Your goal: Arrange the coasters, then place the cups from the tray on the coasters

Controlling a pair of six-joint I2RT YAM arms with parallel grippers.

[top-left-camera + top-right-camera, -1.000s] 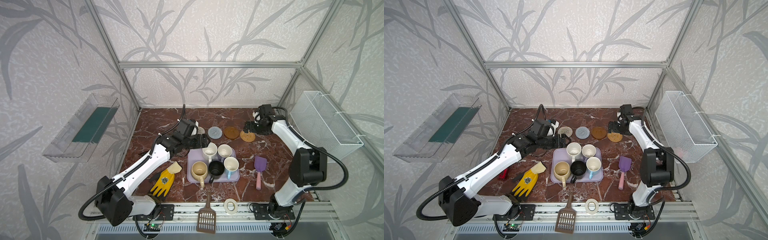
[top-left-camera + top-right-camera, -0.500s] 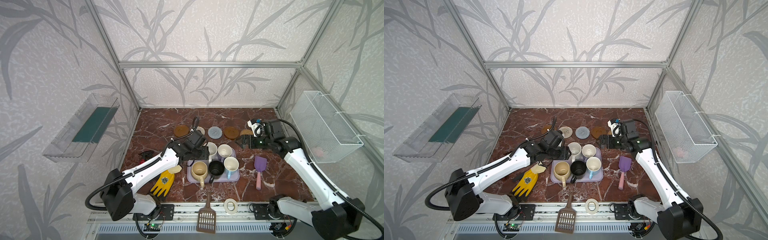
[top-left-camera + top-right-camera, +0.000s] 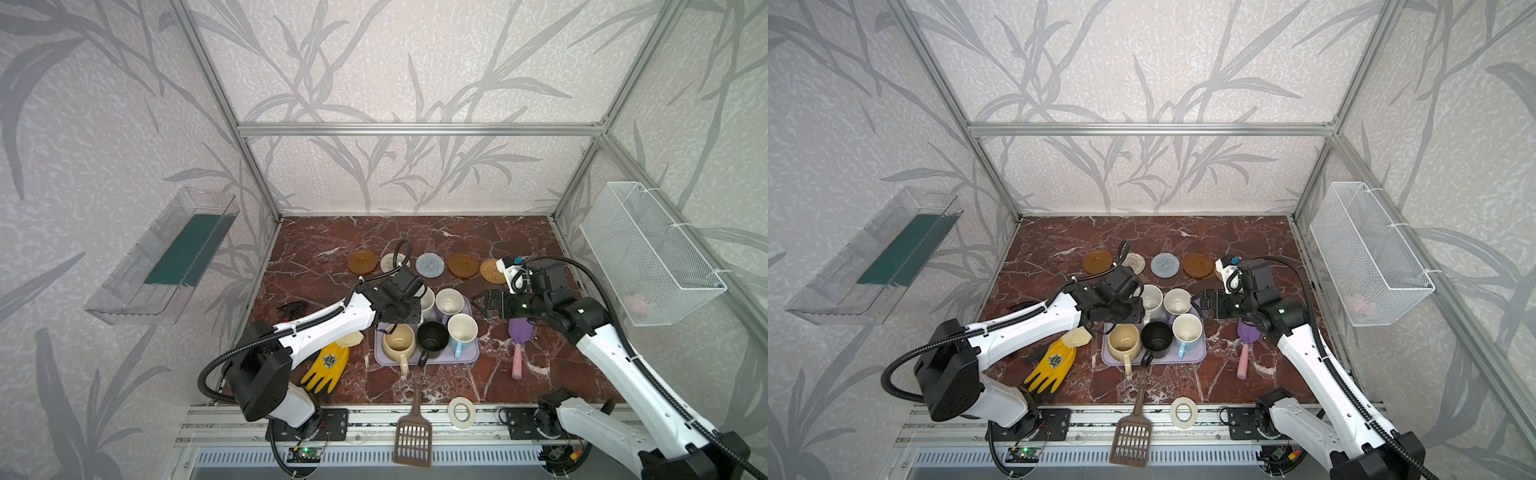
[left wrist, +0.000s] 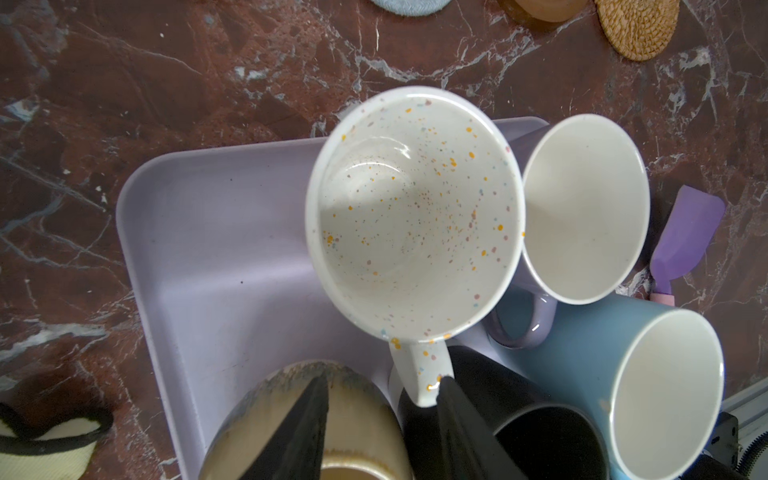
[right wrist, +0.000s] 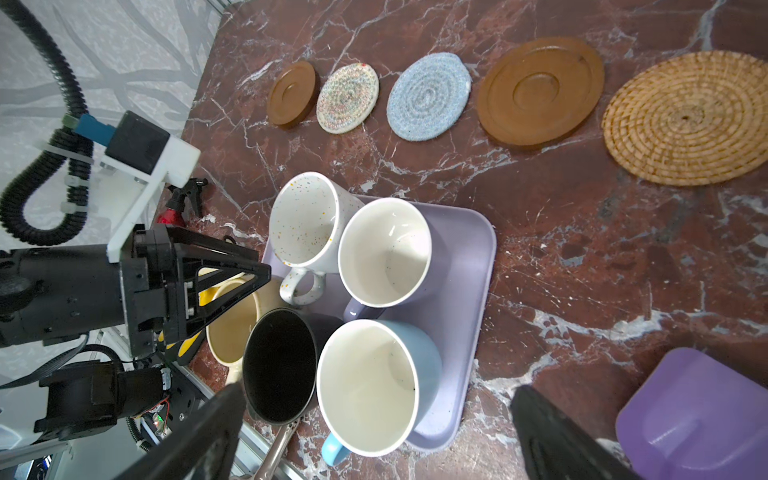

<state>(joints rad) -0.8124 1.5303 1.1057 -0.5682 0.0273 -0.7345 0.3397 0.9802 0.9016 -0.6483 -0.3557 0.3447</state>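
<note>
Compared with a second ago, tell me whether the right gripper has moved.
Yes. The right gripper left the tan rattan coaster at the back and came forward, to beside the tray.

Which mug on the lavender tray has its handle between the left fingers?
The off-white speckled ceramic mug: only its handle lies between the left fingers, one finger overlapping its edge in view.

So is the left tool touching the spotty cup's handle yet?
Cannot tell. In the left wrist view the speckled cup's handle lies between the fingers of the left tool: one stands clear, the other overlaps its edge, perhaps only above it.
</note>
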